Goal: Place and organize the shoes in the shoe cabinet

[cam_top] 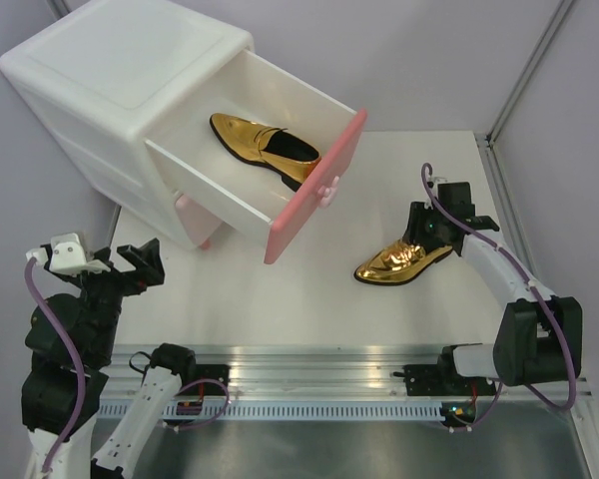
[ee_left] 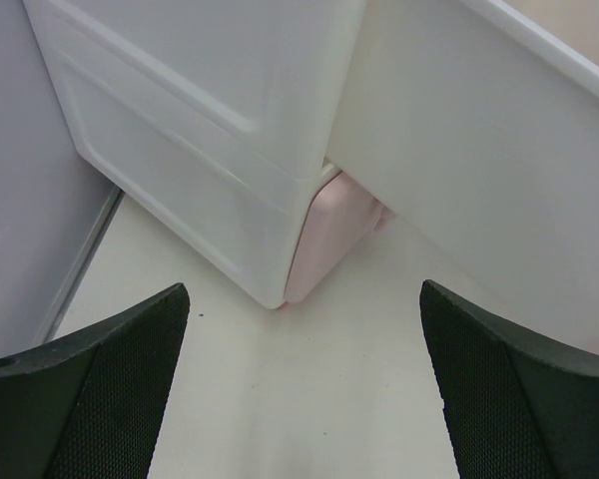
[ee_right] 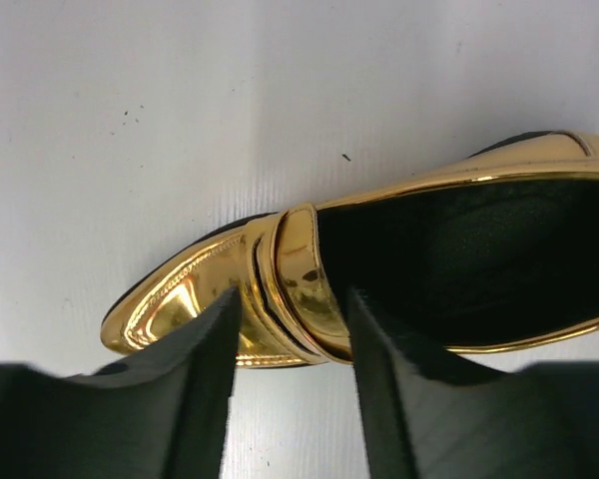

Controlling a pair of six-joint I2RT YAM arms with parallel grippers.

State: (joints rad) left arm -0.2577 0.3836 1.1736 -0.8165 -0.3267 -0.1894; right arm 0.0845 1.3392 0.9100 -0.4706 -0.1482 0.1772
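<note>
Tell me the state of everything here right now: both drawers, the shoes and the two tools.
Upper drawer, pulled open.
Lower drawer, shut.
Stored shoe, lying in the upper drawer.
Loose shoe, upright on the table.
Left tool, open, empty.
Right tool, astride the loose shoe's strap; grip unclear.

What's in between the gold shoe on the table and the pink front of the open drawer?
Just bare white table lies between the gold shoe on the table and the pink drawer front. The top camera shows it.
</note>
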